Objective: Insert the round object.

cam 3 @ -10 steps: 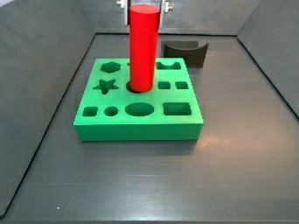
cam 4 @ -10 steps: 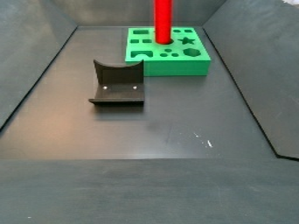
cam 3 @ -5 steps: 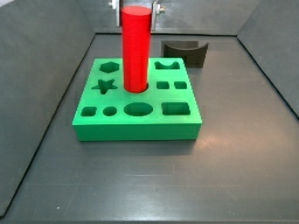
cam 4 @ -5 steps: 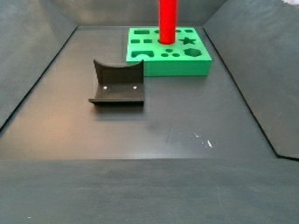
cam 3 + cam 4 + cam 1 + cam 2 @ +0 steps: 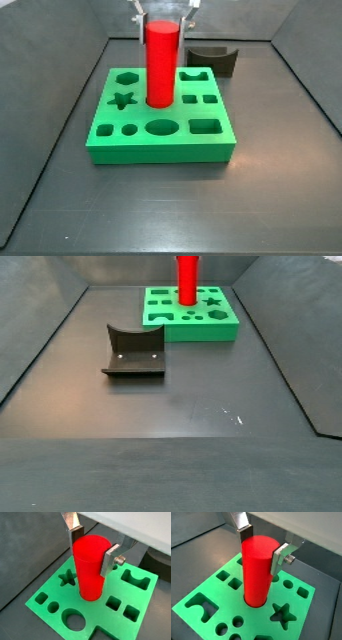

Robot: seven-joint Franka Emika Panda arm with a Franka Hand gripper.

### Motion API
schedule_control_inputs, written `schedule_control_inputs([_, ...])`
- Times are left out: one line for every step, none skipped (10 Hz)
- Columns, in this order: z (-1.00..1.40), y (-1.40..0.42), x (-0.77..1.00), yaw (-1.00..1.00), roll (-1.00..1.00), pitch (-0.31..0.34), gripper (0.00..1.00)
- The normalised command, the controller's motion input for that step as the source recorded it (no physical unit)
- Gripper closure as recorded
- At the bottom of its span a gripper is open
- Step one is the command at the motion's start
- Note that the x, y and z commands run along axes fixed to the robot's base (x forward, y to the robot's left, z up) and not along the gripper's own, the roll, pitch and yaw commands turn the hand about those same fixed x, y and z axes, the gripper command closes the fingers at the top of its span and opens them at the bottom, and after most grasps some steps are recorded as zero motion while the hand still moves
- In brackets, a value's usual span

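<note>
The round object, a tall bright red cylinder peg (image 5: pixel 162 65), stands upright over the middle of the green block (image 5: pixel 214 145). Its lower end meets the block's top among the shaped holes; I cannot tell how deep it sits. My gripper (image 5: pixel 163 27) is shut on the peg's upper end. Both wrist views show a silver finger (image 5: pixel 76 536) on each side of the red peg (image 5: pixel 90 567) (image 5: pixel 258 572). In a side view the peg (image 5: pixel 187 281) rises out of the frame from the green block (image 5: pixel 201 331), and the gripper is cut off.
A large oval hole (image 5: pixel 160 127) lies in front of the peg, a star hole (image 5: pixel 120 100) beside it. The dark grey block with a curved notch (image 5: pixel 214 58) (image 5: pixel 134 351) sits apart from the green block. Grey walls enclose the floor.
The gripper and peg shifted slightly left, then back right over the block's middle. The peg stays upright and held.
</note>
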Motion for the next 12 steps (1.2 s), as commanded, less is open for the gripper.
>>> schedule_control_inputs([-0.22, 0.00, -0.02, -0.17, -0.19, -0.123, 1.00])
schedule_control_inputs([-0.31, -0.02, 0.00, -0.17, -0.14, -0.126, 1.00])
schedule_control_inputs([-0.33, -0.08, 0.00, -0.18, -0.04, -0.090, 1.00])
schedule_control_inputs([-0.38, -0.07, 0.00, -0.17, -0.03, -0.143, 1.00])
schedule_control_inputs([-0.23, -0.07, -0.02, -0.15, -0.05, -0.150, 1.00])
schedule_control_inputs([-0.13, -0.07, -0.02, -0.12, -0.02, -0.103, 1.00])
schedule_control_inputs([-0.14, -0.06, -0.09, -0.11, 0.00, -0.106, 1.00])
schedule_control_inputs([-0.25, -0.09, -0.12, -0.12, 0.00, -0.127, 1.00])
schedule_control_inputs([-0.27, -0.04, -0.09, -0.09, 0.00, -0.116, 1.00])
schedule_control_inputs([-0.23, 0.00, -0.07, -0.07, 0.00, -0.084, 1.00])
schedule_control_inputs([-0.13, 0.00, -0.01, -0.05, -0.02, -0.034, 1.00])
schedule_control_inputs([0.00, 0.00, 0.00, 0.00, -0.03, 0.000, 1.00])
